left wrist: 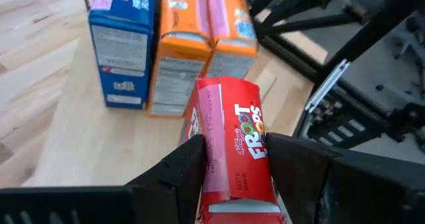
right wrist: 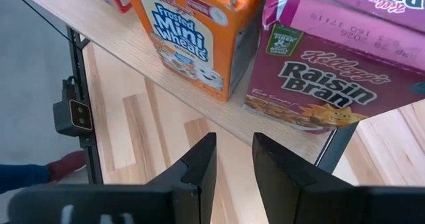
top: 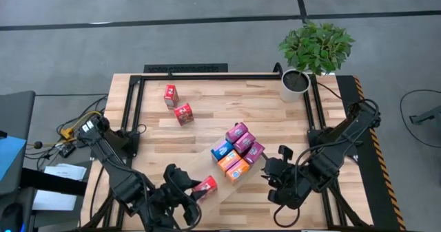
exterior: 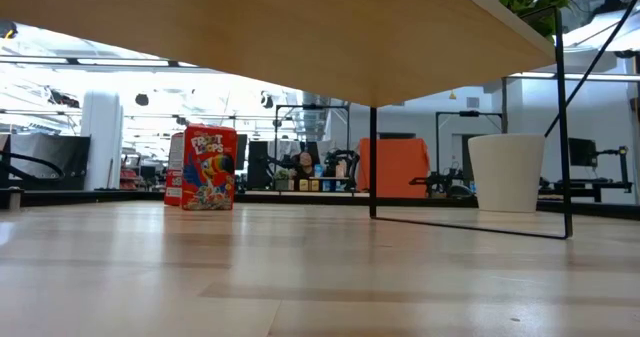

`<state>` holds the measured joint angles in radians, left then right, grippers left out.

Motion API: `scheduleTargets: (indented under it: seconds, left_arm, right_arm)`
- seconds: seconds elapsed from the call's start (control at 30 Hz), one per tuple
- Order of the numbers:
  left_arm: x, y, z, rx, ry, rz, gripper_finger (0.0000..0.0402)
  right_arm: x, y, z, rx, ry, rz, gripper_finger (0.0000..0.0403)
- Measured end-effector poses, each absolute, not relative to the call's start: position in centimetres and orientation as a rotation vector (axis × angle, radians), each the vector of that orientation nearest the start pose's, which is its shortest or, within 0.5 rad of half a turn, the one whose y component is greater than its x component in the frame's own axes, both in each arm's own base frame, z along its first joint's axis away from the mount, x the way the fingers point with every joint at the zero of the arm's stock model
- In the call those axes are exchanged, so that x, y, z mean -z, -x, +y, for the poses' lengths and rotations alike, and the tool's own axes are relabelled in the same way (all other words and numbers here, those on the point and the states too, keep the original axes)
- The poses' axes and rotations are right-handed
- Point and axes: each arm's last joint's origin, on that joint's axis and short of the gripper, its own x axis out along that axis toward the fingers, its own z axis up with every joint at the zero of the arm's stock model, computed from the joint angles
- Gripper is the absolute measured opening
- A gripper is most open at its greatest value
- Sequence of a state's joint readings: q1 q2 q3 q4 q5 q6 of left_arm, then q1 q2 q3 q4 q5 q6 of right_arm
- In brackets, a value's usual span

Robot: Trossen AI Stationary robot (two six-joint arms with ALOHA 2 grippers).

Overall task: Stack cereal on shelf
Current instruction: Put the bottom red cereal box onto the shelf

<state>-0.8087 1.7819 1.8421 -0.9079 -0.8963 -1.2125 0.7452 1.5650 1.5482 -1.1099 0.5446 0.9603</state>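
My left gripper is shut on a red Froot Loops cereal box, near the table's front edge and above the pale shelf board. Several blue, orange and magenta cereal boxes stand together on the shelf just beyond it. Two more red boxes stand on the tabletop at the far left; the low view shows them upright under the shelf's underside. My right gripper hangs mostly shut to the right of the cluster, pointing at the orange and magenta boxes, with nothing between its fingers. My left gripper pinches the red box between its two fingers, one on each side of the box at its near end. The box's length runs along the fingers, out past their tips toward the cluster. It is lifted clear of the shelf board.
A potted plant stands at the table's far right corner. The table's black frame runs along the far edge and both sides; the shelf has a thin black leg down to the tabletop. Cables and papers lie off the table's left edge.
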Motion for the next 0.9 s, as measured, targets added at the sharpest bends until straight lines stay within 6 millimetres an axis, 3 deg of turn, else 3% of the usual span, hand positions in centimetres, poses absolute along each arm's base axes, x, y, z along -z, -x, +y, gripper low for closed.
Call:
scheduleTargets:
  seconds: [0.57, 0.9]
  left_arm:
    - [-34.9, -28.8, -26.7, -0.428, 0.544, 0.387, 0.0148]
    - [-34.9, -28.9, -26.8, -0.405, 0.510, 0.415, 0.0148]
  right_arm:
    - [-34.0, -23.4, 19.6, 0.250, -0.218, 0.864, 0.0123]
    - [-34.0, -23.4, 19.6, 0.249, -0.218, 0.864, 0.0123]
